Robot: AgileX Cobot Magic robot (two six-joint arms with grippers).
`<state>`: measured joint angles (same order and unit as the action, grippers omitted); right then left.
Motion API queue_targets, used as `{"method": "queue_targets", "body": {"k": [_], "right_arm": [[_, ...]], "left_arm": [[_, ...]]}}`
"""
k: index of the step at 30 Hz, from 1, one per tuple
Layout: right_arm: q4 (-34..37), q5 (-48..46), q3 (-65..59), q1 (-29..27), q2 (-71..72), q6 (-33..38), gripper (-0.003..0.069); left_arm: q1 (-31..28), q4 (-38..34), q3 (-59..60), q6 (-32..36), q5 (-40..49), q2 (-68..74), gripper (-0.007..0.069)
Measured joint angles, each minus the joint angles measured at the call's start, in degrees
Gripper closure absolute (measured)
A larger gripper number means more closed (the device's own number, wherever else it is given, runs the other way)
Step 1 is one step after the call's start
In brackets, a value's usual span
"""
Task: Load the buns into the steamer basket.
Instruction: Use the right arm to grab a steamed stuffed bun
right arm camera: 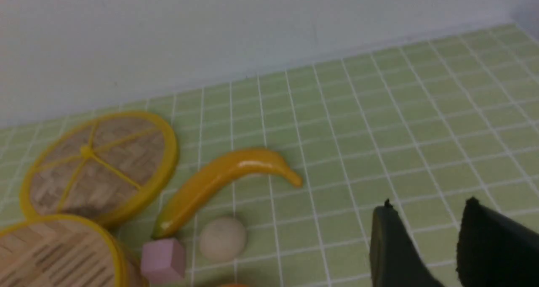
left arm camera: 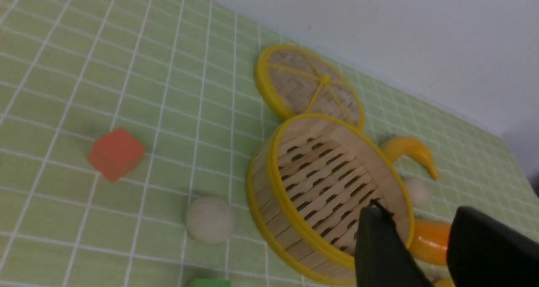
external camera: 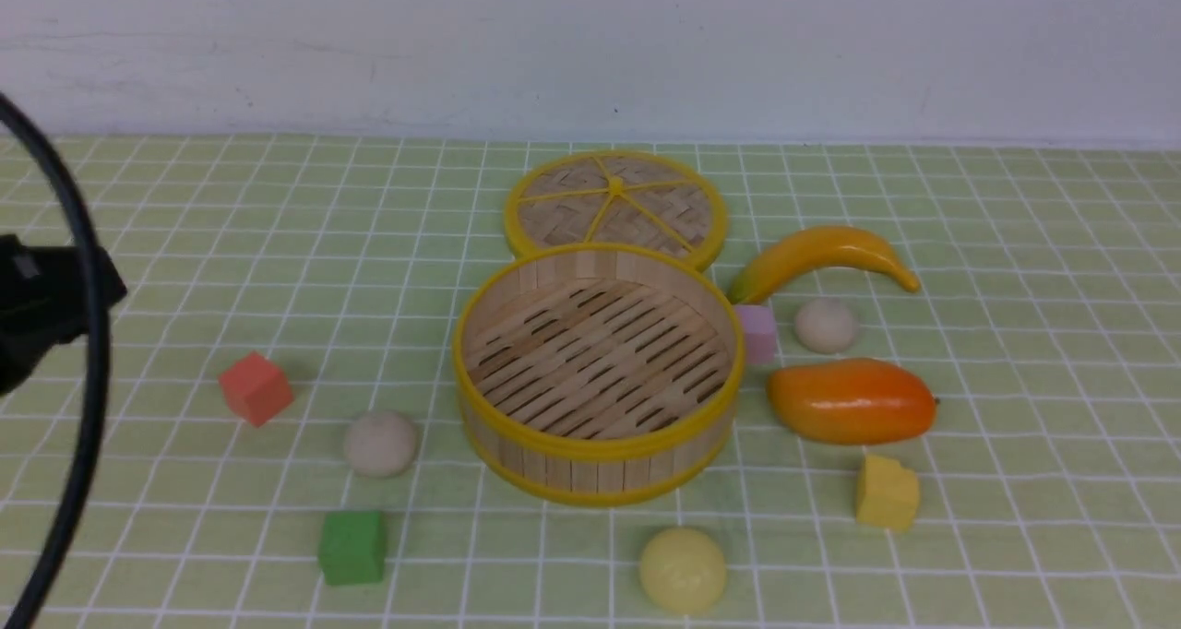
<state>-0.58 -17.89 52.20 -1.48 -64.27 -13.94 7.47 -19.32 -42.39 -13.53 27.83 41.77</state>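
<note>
The steamer basket (external camera: 590, 470) stands empty at the table's middle. One beige bun (external camera: 381, 444) lies left of it and also shows in the left wrist view (left arm camera: 210, 219). A second beige bun (external camera: 826, 325) lies to its right, seen in the right wrist view too (right arm camera: 222, 237). The pale yellow bun (external camera: 683, 569) lies in front of the basket. My left gripper (left arm camera: 421, 211) is open and empty, far to the left of the basket. My right gripper (right arm camera: 429, 205) is open and empty over bare cloth, right of the second bun.
The woven lid (external camera: 615, 207) lies flat behind the basket. A banana (external camera: 821, 255), pink cube (external camera: 758, 332), mango (external camera: 853, 400) and yellow cube (external camera: 887, 492) lie on the right. A red cube (external camera: 256, 387) and green cube (external camera: 352, 546) lie on the left. My left arm (external camera: 41, 306) shows at the left edge.
</note>
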Motion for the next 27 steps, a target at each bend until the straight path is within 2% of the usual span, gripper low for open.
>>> {"method": "queue_targets", "body": {"k": [4, 5, 8, 11, 15, 21, 27], "right_arm": [[0.00, -9.60, 6.65, 3.11, -10.94, 1.20, 0.0419], [0.00, -9.60, 7.18, 3.11, -11.48, 1.20, 0.0419], [0.00, -20.39, 17.35, 6.61, -20.77, 4.03, 0.0419], [-0.17, -25.14, 26.26, 9.64, -28.41, 5.67, 0.0419], [-0.10, -27.32, 35.75, 12.80, -39.24, 6.04, 0.0419], [0.58, -27.59, 45.13, 14.09, -49.90, 4.64, 0.0419], [1.10, -26.98, 47.35, 14.09, -55.43, 3.82, 0.0418]], "left_arm": [[0.00, -0.11, 0.00, 0.00, 3.51, 4.80, 0.0386], [0.00, -0.11, 0.00, 0.00, 3.73, 5.02, 0.0386], [0.00, -0.11, 0.00, 0.00, 6.62, 8.03, 0.0386], [0.00, -0.11, 0.00, 0.00, 8.13, 10.47, 0.0386], [0.00, -0.11, 0.00, 0.00, 8.34, 13.36, 0.0386], [0.00, -1.95, 0.00, 0.00, 12.79, 15.02, 0.0386], [0.00, -2.82, 0.00, 0.00, 13.50, 15.02, 0.0386]]}}
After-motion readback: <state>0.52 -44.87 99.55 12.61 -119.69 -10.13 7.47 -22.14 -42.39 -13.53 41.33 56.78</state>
